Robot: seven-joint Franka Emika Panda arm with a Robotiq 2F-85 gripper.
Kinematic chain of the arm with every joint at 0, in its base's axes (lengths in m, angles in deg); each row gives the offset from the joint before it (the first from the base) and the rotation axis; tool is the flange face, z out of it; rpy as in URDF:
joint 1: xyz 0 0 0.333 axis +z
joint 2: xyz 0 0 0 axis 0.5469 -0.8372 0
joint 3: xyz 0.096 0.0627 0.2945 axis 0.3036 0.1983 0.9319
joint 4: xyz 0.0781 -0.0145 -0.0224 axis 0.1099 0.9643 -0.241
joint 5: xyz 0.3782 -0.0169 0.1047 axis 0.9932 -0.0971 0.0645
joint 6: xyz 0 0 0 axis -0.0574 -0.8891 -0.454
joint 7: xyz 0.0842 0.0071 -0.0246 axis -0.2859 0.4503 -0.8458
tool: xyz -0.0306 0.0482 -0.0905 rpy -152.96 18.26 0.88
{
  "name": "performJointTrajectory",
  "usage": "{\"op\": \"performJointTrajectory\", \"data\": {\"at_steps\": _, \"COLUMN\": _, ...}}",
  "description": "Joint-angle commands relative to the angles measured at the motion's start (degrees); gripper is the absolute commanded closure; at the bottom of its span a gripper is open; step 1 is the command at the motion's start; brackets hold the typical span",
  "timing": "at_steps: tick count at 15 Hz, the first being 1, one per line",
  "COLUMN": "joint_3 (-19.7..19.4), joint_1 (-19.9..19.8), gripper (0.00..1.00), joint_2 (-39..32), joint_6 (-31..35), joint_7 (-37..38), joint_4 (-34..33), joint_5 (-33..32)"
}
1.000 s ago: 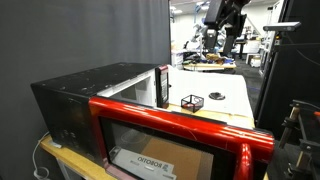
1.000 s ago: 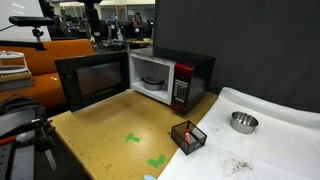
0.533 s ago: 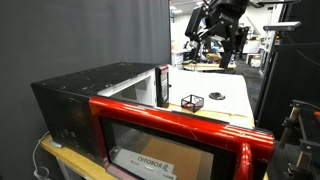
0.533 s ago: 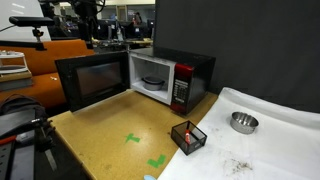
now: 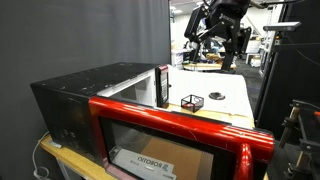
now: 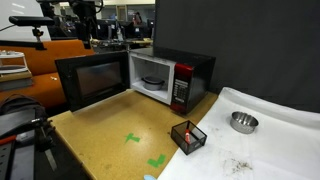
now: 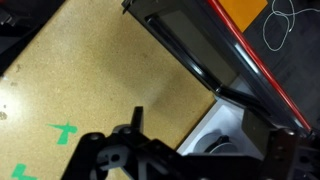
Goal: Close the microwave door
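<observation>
The microwave [image 6: 192, 68] stands on a wooden table, with a black casing and a pale interior holding a metal pot [image 6: 152, 82]. The microwave door [image 6: 95, 80] is swung wide open. It fills the foreground in an exterior view [image 5: 180, 135] as a red frame around dark glass. My gripper [image 5: 218, 28] hangs high above the door, apart from it, and shows at the top in an exterior view [image 6: 86, 14]. In the wrist view the gripper [image 7: 205, 152] is open and empty. The door's red top edge [image 7: 240, 55] and the cavity lie below it.
A small black wire cube [image 6: 188, 136] sits on the table in front of the microwave, also seen in an exterior view [image 5: 192, 101]. A metal bowl [image 6: 243, 122] rests on white cloth. Green tape marks [image 6: 133, 139] lie on the wooden tabletop [image 6: 100, 125].
The arm shifted and turned a little above the open door between one second and half a second ago. It is still moving. The door has not moved.
</observation>
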Motion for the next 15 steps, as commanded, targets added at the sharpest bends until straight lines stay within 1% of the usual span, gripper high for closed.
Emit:
{"op": "performJointTrajectory", "data": {"at_steps": 1, "joint_3": 3.0, "joint_1": 0.9, "gripper": 0.0, "joint_2": -1.6, "joint_6": 4.0, "joint_7": 12.1, "joint_4": 1.6, "joint_5": -0.5}}
{"op": "performJointTrajectory", "data": {"at_steps": 3, "joint_3": 5.1, "joint_1": 1.3, "gripper": 0.0, "joint_2": -2.3, "joint_6": 5.7, "joint_7": 21.4, "joint_4": 2.8, "joint_5": -4.7}}
{"op": "performJointTrajectory", "data": {"at_steps": 4, "joint_3": 5.7, "joint_1": 1.4, "gripper": 0.0, "joint_2": -2.6, "joint_6": 5.1, "joint_7": 26.2, "joint_4": 2.9, "joint_5": -6.6}}
{"op": "performJointTrajectory", "data": {"at_steps": 5, "joint_3": 5.9, "joint_1": 1.6, "gripper": 0.0, "joint_2": -3.0, "joint_6": 4.5, "joint_7": 29.8, "joint_4": 2.7, "joint_5": -7.3}}
{"op": "performJointTrajectory", "data": {"at_steps": 6, "joint_3": 5.6, "joint_1": 2.1, "gripper": 0.0, "joint_2": -3.5, "joint_6": 3.3, "joint_7": 32.0, "joint_4": 1.9, "joint_5": -6.2}}
{"op": "performJointTrajectory", "data": {"at_steps": 8, "joint_3": 4.8, "joint_1": 2.8, "gripper": 0.0, "joint_2": -3.8, "joint_6": 2.1, "joint_7": 33.7, "joint_4": 0.6, "joint_5": -2.2}}
{"op": "performJointTrajectory", "data": {"at_steps": 11, "joint_3": 4.5, "joint_1": 3.2, "gripper": 0.0, "joint_2": -4.2, "joint_6": 2.4, "joint_7": 35.6, "joint_4": -1.1, "joint_5": 2.2}}
{"op": "performJointTrajectory", "data": {"at_steps": 15, "joint_3": 5.4, "joint_1": 5.5, "gripper": 0.0, "joint_2": -7.2, "joint_6": 3.0, "joint_7": 33.8, "joint_4": -4.2, "joint_5": 11.3}}
